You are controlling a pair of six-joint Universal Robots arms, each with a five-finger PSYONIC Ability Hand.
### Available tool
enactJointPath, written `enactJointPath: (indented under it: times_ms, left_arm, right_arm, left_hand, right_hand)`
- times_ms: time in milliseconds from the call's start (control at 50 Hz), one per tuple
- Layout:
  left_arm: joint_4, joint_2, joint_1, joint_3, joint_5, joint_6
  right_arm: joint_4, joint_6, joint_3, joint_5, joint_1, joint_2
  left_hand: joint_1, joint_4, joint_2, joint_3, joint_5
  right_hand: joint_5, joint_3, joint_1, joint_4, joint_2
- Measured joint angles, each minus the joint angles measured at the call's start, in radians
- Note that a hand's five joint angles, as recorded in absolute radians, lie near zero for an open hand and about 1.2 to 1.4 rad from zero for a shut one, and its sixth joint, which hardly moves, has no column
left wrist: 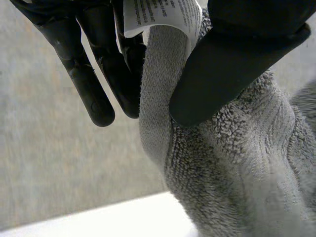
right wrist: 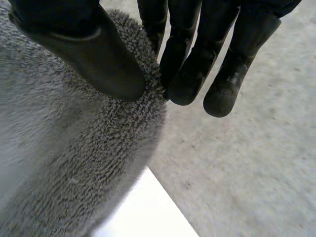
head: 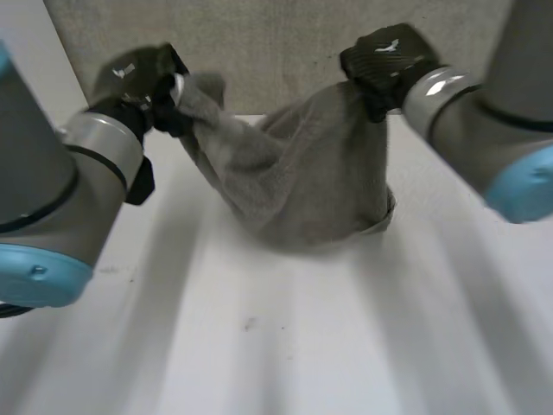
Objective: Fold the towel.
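Hanging between the two hands, the towel (head: pixel 294 186) sags in the middle like a little hammock. Its lowest part hangs in the air above the white table (head: pixel 302 346). The towel is grey all over, thick and fluffy, with lots of tiny loops, and it is bunched into soft folds and wrinkles. One flat band runs along its edge where the loops stop. The left hand (head: pixel 138 82) holds one top corner up in the air. Seen from the left wrist, the thumb (left wrist: pixel 222 74) presses the cloth against the fingers (left wrist: pixel 94 94), so the corner is pinched tight. Those fingers are long and nearly straight, and they sit close side by side. A white label (left wrist: pixel 158 17) with small printing is sewn at this corner and pokes out between the thumb and the fingers. The right hand (head: pixel 384 56) holds the other top end of the towel at about the same height. Seen from the right wrist, its thumb (right wrist: pixel 98 59) squeezes the fuzzy edge against the black fingertips (right wrist: pixel 192 74), which are bunched together. From that pinch the cloth drops down wide and smooth toward the table. The left arm (head: pixel 52 190) and the right arm (head: pixel 492 130) reach in from the two sides, well apart, with the towel stretched loosely between them.
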Motion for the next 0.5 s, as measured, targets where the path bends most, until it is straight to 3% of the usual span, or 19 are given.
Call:
enactJointPath:
  times_ms: [80,160,180,220,240,260,300,500]
  left_arm:
    - [0.001,0.054,-0.006,-0.059,0.004,0.001]
    - [0.005,0.076,-0.011,-0.129,0.008,0.002]
    - [0.007,0.079,-0.012,-0.154,0.008,0.003]
    - [0.007,0.081,-0.013,-0.201,0.009,0.003]
    - [0.008,0.081,-0.013,-0.214,0.009,0.004]
    - [0.007,0.08,-0.013,-0.24,0.009,0.004]
    - [0.007,0.076,-0.012,-0.284,0.009,0.006]
    - [0.008,0.072,0.01,-0.477,0.009,0.035]
  right_arm:
    - [0.1,-0.041,0.248,-0.047,-0.01,-0.158]
    - [0.235,-0.133,0.444,-0.107,0.003,-0.226]
    - [0.276,-0.168,0.501,-0.127,0.009,-0.238]
    - [0.33,-0.222,0.585,-0.162,0.024,-0.25]
    - [0.334,-0.23,0.597,-0.168,0.026,-0.251]
    - [0.336,-0.243,0.621,-0.178,0.032,-0.252]
    - [0.313,-0.243,0.636,-0.187,0.037,-0.252]
    - [0.078,-0.051,0.537,-0.164,-0.011,-0.24]
  left_hand:
    - [0.002,0.0,0.0,0.0,0.0]
    - [0.002,0.0,0.0,0.001,0.0]
    - [0.002,0.0,0.0,0.001,0.0]
    - [0.002,0.0,0.0,0.001,0.0]
    - [0.002,0.0,0.001,0.001,0.0]
    - [0.002,0.0,0.001,0.001,0.0]
    - [0.003,0.0,0.001,0.001,0.0]
    - [0.003,0.0,0.001,0.001,0.0]
  right_hand:
    - [0.004,0.0,0.0,0.0,0.0]
    - [-0.053,-0.052,-0.045,-0.054,-0.039]
    - [-0.147,-0.159,-0.143,-0.145,-0.137]
    - [-0.548,-0.528,-0.535,-0.529,-0.537]
    - [-0.613,-0.589,-0.597,-0.59,-0.579]
    - [-0.851,-0.83,-0.816,-0.829,-0.823]
    - [-1.079,-1.043,-1.019,-1.042,-1.023]
    - [-1.103,-1.089,-1.085,-1.079,-1.058]
